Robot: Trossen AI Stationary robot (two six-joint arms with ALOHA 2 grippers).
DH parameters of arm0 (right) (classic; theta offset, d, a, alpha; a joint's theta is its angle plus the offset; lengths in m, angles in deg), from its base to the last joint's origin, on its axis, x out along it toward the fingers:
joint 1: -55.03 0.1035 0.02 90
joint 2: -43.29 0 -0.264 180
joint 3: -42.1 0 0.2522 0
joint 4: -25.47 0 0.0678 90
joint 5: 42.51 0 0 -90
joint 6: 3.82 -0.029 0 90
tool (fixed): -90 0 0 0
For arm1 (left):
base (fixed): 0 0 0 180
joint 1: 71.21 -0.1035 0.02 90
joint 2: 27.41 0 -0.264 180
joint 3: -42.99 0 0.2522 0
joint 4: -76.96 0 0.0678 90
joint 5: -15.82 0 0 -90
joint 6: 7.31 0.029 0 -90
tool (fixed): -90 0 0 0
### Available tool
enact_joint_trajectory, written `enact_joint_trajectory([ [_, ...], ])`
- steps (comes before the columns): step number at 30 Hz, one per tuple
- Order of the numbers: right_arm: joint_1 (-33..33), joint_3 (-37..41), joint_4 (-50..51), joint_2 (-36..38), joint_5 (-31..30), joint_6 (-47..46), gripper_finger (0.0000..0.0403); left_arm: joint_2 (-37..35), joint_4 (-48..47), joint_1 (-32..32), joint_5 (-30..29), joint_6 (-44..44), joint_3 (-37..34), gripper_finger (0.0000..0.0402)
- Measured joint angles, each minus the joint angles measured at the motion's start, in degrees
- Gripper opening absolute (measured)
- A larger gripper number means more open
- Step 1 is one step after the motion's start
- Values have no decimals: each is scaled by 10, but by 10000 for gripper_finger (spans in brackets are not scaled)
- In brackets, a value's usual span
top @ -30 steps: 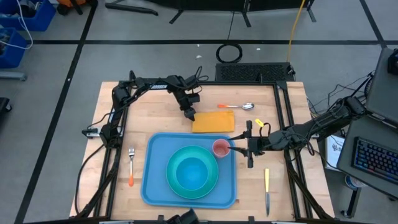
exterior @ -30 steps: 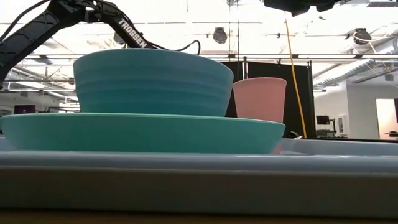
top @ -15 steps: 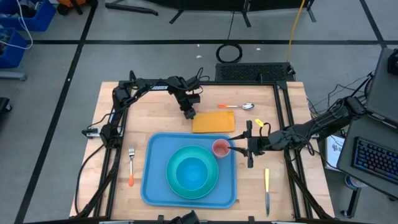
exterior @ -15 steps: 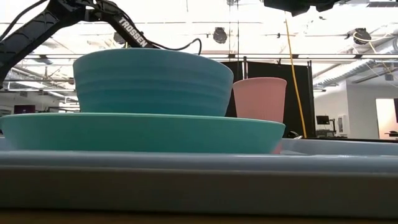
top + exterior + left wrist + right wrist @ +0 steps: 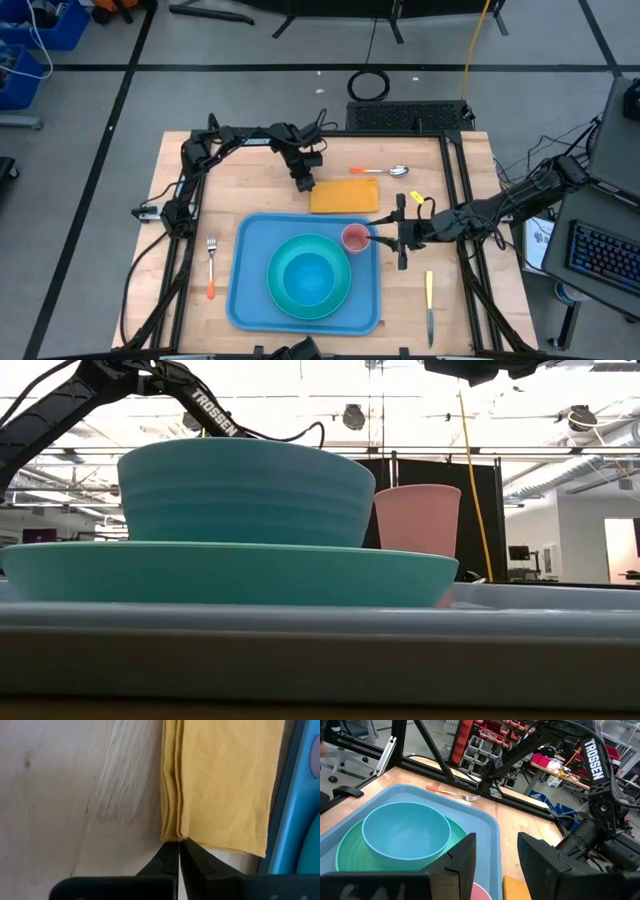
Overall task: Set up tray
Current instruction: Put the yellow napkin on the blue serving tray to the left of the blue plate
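Note:
The orange napkin (image 5: 345,195) lies flat on the wood just beyond the blue tray (image 5: 250,300). My left gripper (image 5: 305,184) is shut at the napkin's far left corner. On the tray stand a turquoise plate (image 5: 285,300) with a turquoise bowl (image 5: 310,275) on it and a pink cup (image 5: 355,238). My right gripper (image 5: 400,240) hovers open just right of the cup, above the tray's right rim, with nothing between its fingers (image 5: 462,855). My left gripper (image 5: 179,851) pinches the napkin's corner (image 5: 175,834), where the folded edge ends, between its two fingertips. The fold shows several layers. The fingers slant down from the table's far left. The napkin lies flat on the wood, slack.
A spoon (image 5: 385,171) lies beyond the napkin. A fork (image 5: 211,265) lies left of the tray, and a knife (image 5: 430,305) lies to its right. Bare wood shows at the table's far left.
My left gripper has shut at the napkin's corner while staying in place. The napkin has kept its place on the table.

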Motion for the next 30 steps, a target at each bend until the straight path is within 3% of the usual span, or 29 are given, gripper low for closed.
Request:
enact_joint_trajectory([
  [13, 0, 0, 4, 0, 0, 0, 134, -30, -29, -25, 13, 9, 0, 2],
  [21, 0, 0, 4, 0, 0, 0, 134, -88, -49, -25, -13, 15, 1, 1],
  [30, 0, 0, 4, 0, 0, -4, 134, -94, -81, -24, -23, 24, -10, 0],
])
